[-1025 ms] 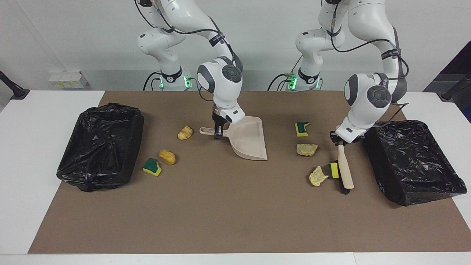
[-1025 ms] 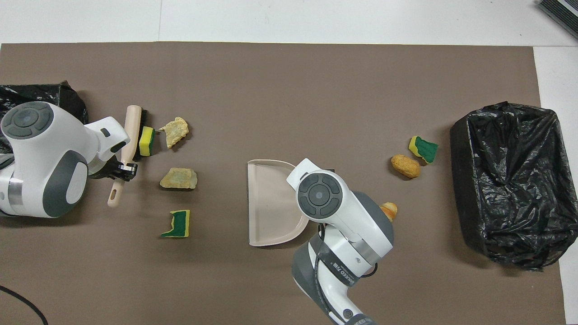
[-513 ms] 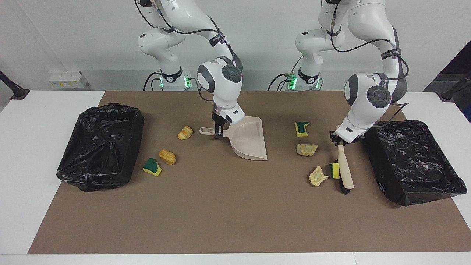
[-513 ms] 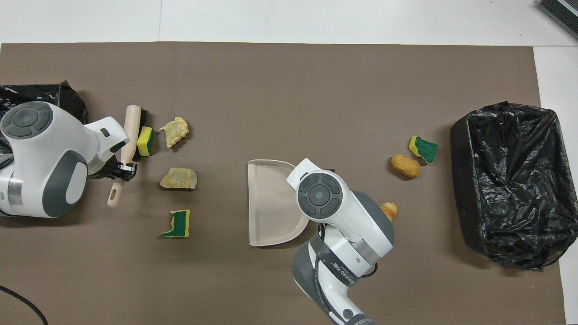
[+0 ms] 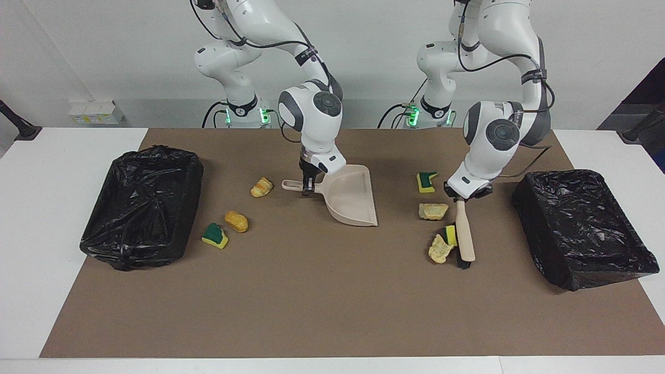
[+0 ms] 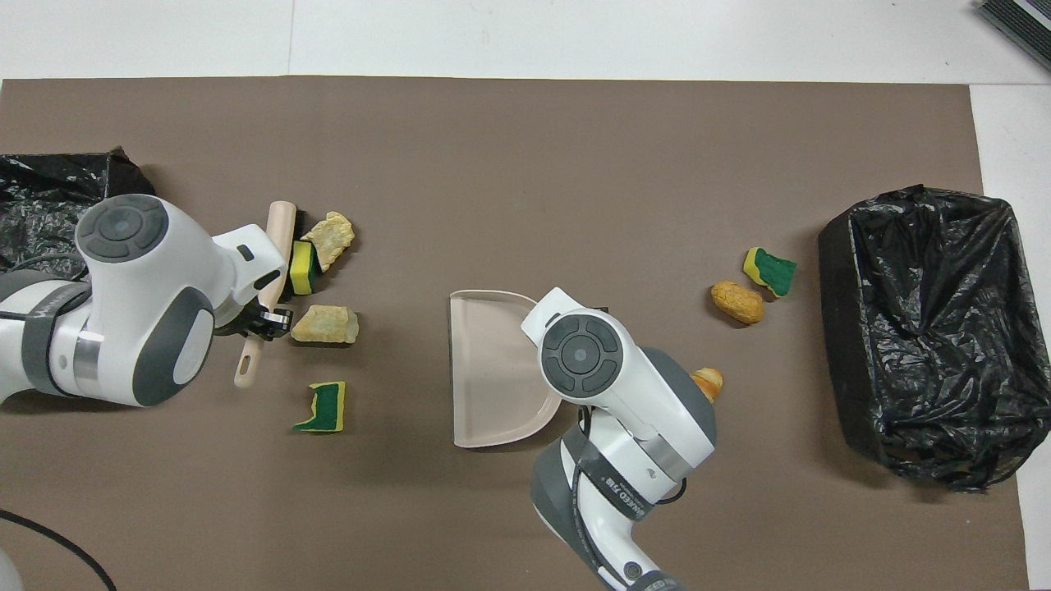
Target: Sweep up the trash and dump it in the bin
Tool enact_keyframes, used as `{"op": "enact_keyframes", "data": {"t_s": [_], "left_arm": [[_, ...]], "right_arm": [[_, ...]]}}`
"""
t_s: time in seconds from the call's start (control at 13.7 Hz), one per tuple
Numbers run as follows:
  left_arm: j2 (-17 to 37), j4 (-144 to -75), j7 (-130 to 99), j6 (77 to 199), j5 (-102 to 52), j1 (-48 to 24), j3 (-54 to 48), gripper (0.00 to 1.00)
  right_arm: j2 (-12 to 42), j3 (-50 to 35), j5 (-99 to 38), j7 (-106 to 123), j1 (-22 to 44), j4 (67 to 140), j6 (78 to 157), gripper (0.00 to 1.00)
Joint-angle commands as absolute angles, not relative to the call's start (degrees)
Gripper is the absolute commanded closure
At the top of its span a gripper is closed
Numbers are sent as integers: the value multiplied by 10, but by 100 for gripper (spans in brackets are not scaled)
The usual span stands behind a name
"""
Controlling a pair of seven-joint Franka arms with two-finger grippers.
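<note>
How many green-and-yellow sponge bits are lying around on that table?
3. One sponge piece sits against the brush, one lies nearer the robots, beside the tan lump, and one lies beside the bin at the right arm's end.

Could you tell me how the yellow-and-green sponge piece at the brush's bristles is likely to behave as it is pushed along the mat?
The sponge piece looks small and foam-like, so probably light and easily slid. Standing on edge against the brush, it may tip or tumble. It touches a bread-like lump, so both would likely move together.
</note>
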State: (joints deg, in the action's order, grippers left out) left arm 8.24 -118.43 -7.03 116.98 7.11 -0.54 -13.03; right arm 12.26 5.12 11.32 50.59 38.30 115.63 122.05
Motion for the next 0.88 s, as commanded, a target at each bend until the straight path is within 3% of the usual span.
{"op": "enact_keyframes", "data": {"t_s": [0.0,0.81], "left_arm": [[67,-1200,-77,1167,72,-12,-123,100],[67,-1198,-76,1161,68,-13,-123,100]], "right_arm": [[128,49,131,494,378,1150,1223,100],[127,49,131,494,379,1152,1219,100]]}}
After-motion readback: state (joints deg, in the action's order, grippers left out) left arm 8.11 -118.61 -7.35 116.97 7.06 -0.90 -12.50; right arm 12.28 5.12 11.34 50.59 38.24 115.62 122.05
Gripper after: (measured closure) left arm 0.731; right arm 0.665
